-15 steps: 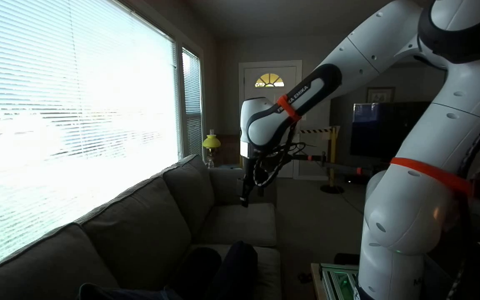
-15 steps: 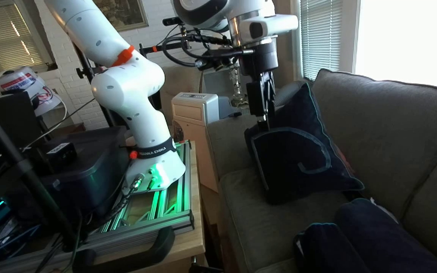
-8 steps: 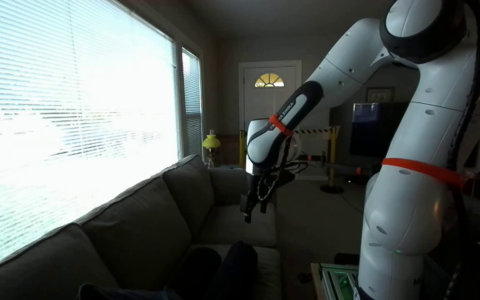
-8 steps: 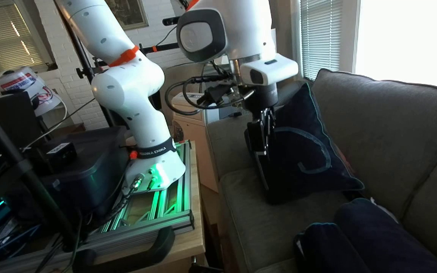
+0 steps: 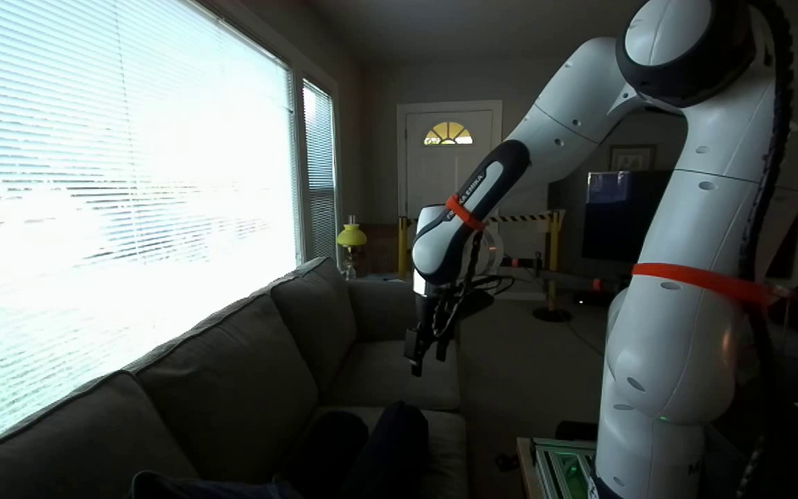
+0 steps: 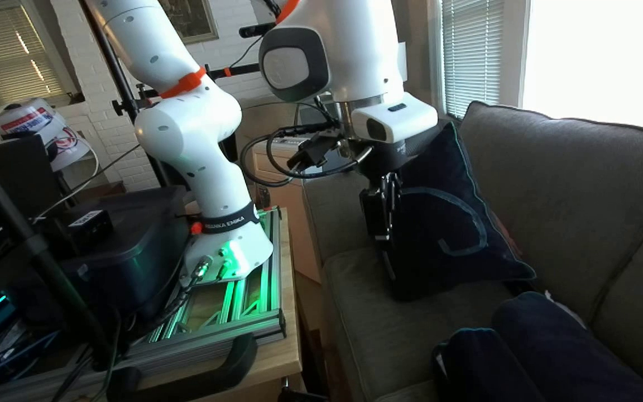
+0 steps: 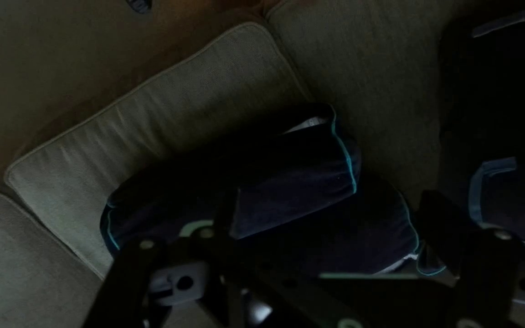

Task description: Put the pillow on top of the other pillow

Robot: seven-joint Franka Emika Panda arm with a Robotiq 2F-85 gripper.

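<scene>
A dark navy pillow with a light-blue stripe point(image 6: 444, 245) leans at the sofa's far end in an exterior view; its edge shows in the wrist view point(image 7: 495, 109). A second dark navy pillow with teal seams point(image 6: 572, 352) lies on the seat as two rounded bulges. I cannot tell whether it is one folded pillow or two. It shows in the wrist view point(image 7: 290, 182) and in an exterior view point(image 5: 395, 443). My gripper point(image 7: 331, 205) is open and empty, pointing down, with the bulging pillow below between its fingers. In both exterior views point(image 5: 429, 364) point(image 6: 385, 235) it hangs above the sofa.
The grey sofa point(image 6: 578, 173) has backrest cushions along the window. The robot's base stands on a wooden table point(image 6: 265, 363) beside the sofa, with a dark bin point(image 6: 126, 262) on it. A yellow lamp point(image 5: 351, 235) stands past one sofa end.
My gripper has come down, mostly in the first half second, and shifted slightly sideways. It stays open. The pillows have not moved.
</scene>
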